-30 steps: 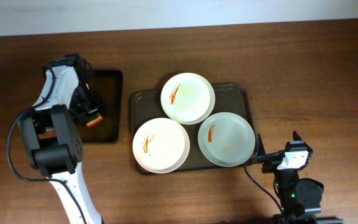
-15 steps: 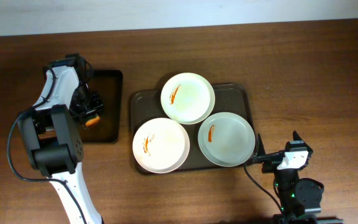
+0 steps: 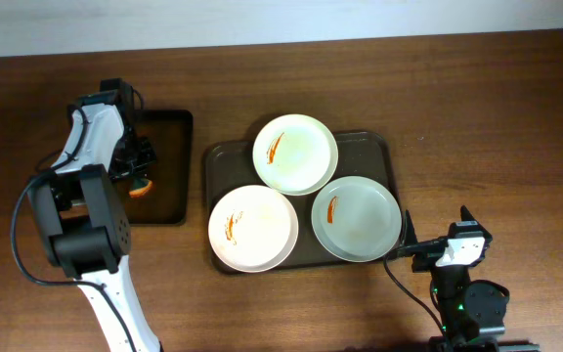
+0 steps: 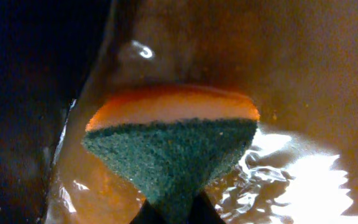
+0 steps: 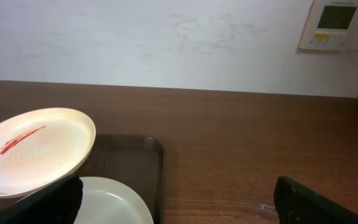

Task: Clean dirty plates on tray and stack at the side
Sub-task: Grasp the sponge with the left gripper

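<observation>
Three dirty plates lie on the dark tray (image 3: pixel 221 161). A cream one (image 3: pixel 295 154) is at the back, another cream one (image 3: pixel 252 228) at the front left, and a pale grey-green one (image 3: pixel 356 218) at the front right. Each carries an orange-red smear. My left gripper (image 3: pixel 137 180) is over the small black tray (image 3: pixel 169 127), shut on a sponge (image 4: pixel 173 137) with an orange top and a green scrub face. My right gripper (image 3: pixel 428 249) stands open just off the tray's front right corner, its fingers (image 5: pixel 319 199) wide apart. A smeared plate (image 5: pixel 30 149) and a pale plate (image 5: pixel 114 202) lie to its left.
The small black tray looks wet and glossy under the sponge (image 3: pixel 141 189). Bare wooden table (image 3: pixel 497 117) stretches to the right of the big tray (image 5: pixel 138 162). A white wall with a control panel (image 5: pixel 337 25) runs behind the table.
The left gripper's jaws have closed on the sponge, and gripper and sponge have shifted slightly left on the black tray. The right arm and the plates have not moved.
</observation>
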Controlling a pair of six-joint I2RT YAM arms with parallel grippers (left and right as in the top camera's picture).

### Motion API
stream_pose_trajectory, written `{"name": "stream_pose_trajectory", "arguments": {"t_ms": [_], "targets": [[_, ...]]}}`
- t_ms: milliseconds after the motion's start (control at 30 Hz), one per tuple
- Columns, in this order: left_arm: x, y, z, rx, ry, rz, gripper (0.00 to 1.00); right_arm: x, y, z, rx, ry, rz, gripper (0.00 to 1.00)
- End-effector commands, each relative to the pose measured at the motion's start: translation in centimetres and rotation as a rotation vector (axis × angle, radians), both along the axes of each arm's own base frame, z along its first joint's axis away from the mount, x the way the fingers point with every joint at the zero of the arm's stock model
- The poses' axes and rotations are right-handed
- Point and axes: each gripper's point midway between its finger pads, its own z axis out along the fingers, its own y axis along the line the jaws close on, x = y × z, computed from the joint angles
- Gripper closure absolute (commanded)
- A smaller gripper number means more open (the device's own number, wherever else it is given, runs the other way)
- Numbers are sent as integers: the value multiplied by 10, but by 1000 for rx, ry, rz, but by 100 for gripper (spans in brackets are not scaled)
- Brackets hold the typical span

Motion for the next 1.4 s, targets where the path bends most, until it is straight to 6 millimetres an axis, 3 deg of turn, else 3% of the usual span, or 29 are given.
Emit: {"name": "stream_pose_trajectory", "arguments": {"t_ms": [0,33,267,333,367,433,533,733,767,800,833,1133,1333,1367], "targets": [[-1,4,-7,16,9,10,4,0,-3,-3,-7,5,-15,2],[1,4,-7,17,-1,10,0,0,-3,-3,-7,5,-15,2],[27,7,-6,29,-109,10,0,0,-3,-3,-7,5,-15,2],[33,8,-6,32,-134,11,7,0,-3,-3,-7,5,-15,2],[36,8,-5,33,-145,11,21,0,-3,-3,-7,5,-15,2],[39,9,-5,34,-156,11,66,0,-3,-3,-7,5,-15,2],[39,8,-5,34,-155,11,100,0,-3,-3,-7,5,-15,2],[33,1,-4,-6,-134,8,98,0,-3,-3,-7,5,-15,2],[32,-2,-2,-26,-127,8,77,0,-3,-3,-7,5,-15,2],[31,-5,1,-40,-120,8,22,0,-3,-3,-7,5,-15,2],[29,-5,4,-43,-107,8,0,0,-3,-3,-7,5,-15,2],[-20,-10,12,-74,116,-112,4,0,-3,-3,-7,5,-15,2],[-29,-10,5,-80,147,-121,40,0,-3,-3,-7,5,-15,2],[-29,-11,4,-81,149,-121,39,0,-3,-3,-7,5,-15,2]]}}
